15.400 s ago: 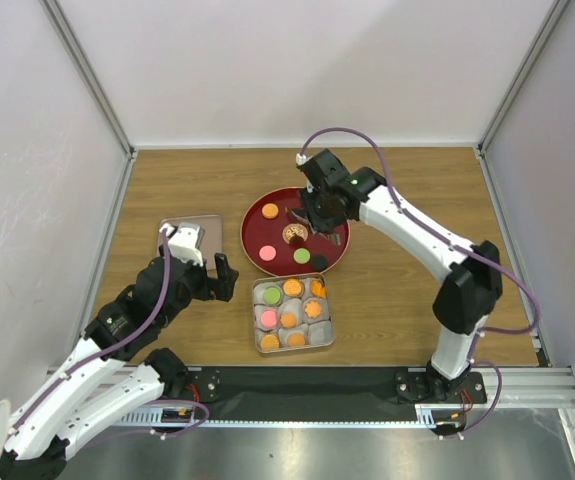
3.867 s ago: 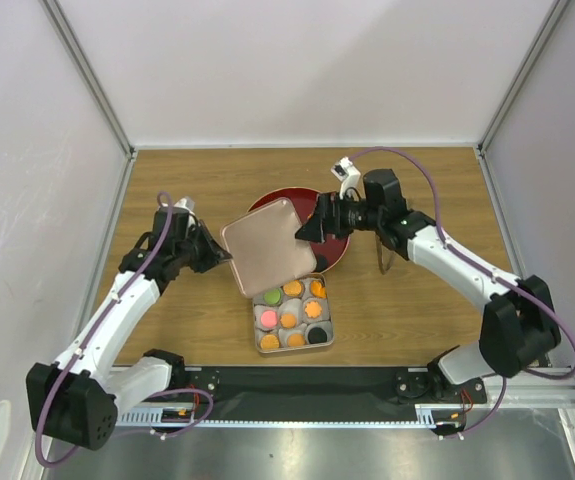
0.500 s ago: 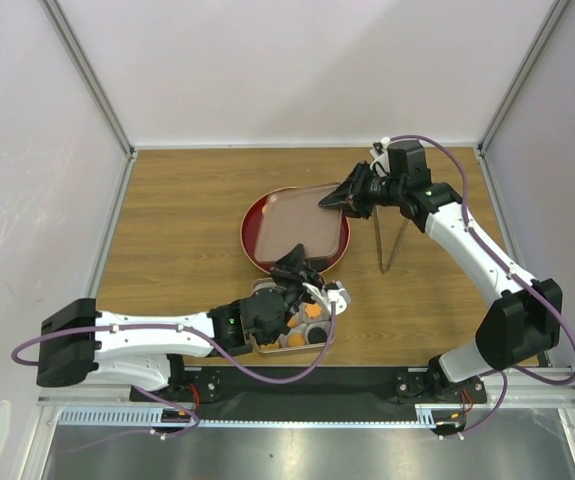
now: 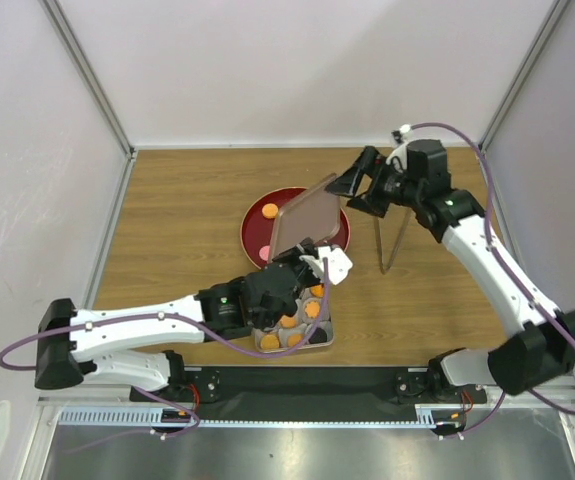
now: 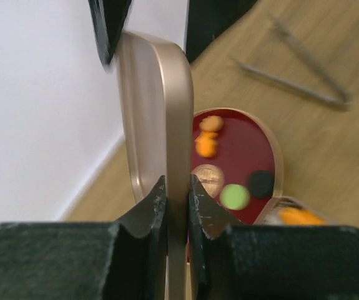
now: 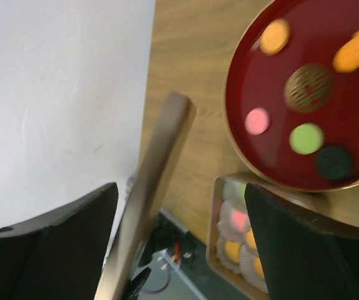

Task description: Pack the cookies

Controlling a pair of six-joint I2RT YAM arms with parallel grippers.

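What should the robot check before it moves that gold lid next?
1. Left gripper clamped on the tin lid's edge: ok.
2. Right gripper open, one finger on each side of the lid's far edge: ok.
3. Every cookie packed: not ok; several cookies lie on the red plate.
4. Lid flat enough to close: not ok; it stands tilted on edge above the plate.
5. All cups in the square tin filled: cannot tell; the left arm hides some.
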